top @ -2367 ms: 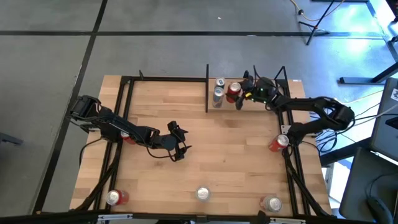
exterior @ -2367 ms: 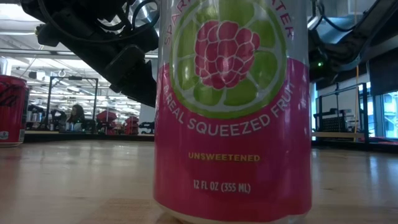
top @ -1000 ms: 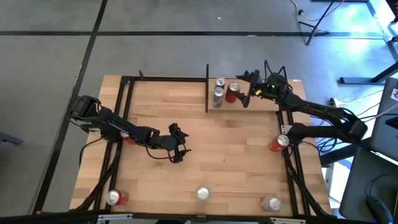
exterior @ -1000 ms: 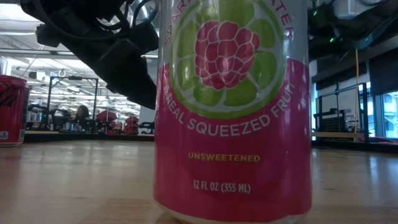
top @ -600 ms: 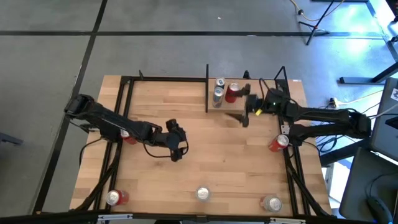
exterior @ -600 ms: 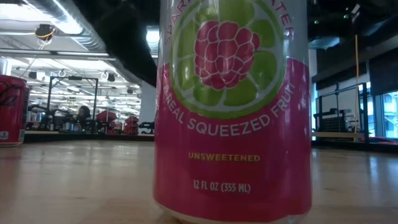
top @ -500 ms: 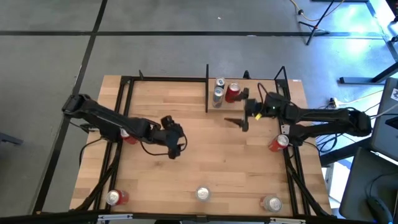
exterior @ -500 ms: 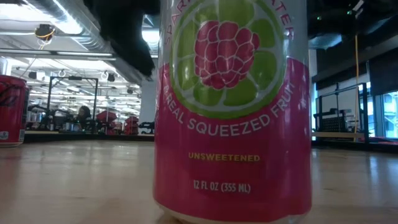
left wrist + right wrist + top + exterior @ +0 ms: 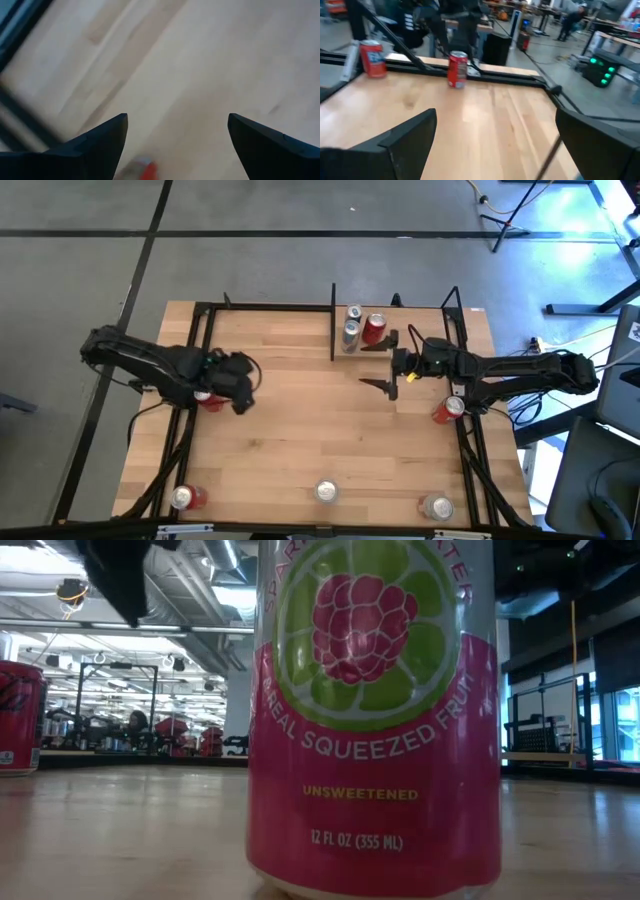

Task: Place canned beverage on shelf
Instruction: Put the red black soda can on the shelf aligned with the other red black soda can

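Standing in the shelf at the far edge of the surface are three cans: two silver cans against the black divider and a red can just beside them, so part of the job looks done. Plenty of bay is left open toward the far right corner. The right end effector hovers in front of the shelf with its fingers spread wide and nothing between them. The left end effector sits near the left edge, fingers parted and empty, above a red can by the frame rail. More cans wait: one red can at the right edge and three along the near edge, including a pink raspberry can. By my reading, the next pickup has begun.
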Robot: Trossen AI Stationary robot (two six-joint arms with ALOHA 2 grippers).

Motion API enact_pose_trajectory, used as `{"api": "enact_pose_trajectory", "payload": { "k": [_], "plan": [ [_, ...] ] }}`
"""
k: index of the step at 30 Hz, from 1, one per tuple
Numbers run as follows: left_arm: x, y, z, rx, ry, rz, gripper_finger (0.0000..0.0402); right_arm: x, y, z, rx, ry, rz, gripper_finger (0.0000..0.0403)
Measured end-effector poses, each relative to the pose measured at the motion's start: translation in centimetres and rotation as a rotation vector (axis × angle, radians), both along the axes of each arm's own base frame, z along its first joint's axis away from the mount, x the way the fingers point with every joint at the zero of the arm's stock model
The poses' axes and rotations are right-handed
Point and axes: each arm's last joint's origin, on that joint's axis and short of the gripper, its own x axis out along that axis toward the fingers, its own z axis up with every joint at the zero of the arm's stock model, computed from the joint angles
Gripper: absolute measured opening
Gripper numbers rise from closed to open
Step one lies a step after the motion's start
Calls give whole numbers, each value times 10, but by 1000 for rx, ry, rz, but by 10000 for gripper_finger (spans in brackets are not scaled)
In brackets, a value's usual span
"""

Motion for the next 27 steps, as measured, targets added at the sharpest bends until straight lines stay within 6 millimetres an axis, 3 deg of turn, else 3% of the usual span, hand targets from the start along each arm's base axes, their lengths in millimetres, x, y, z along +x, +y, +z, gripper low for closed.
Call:
{"api": "enact_pose_trajectory", "payload": {
  "k": [7,15,27],
  "plan": [
    [-39,12,9,21,53,155,334,0,0,-1,-11,10,-8,395],
    [-72,17,-12,-99,95,228,334,-1,0,-6,0,38,-9,395],
    [-76,15,-40,-177,224,208,334,2,-1,-10,18,51,-11,395]
  ]
}}
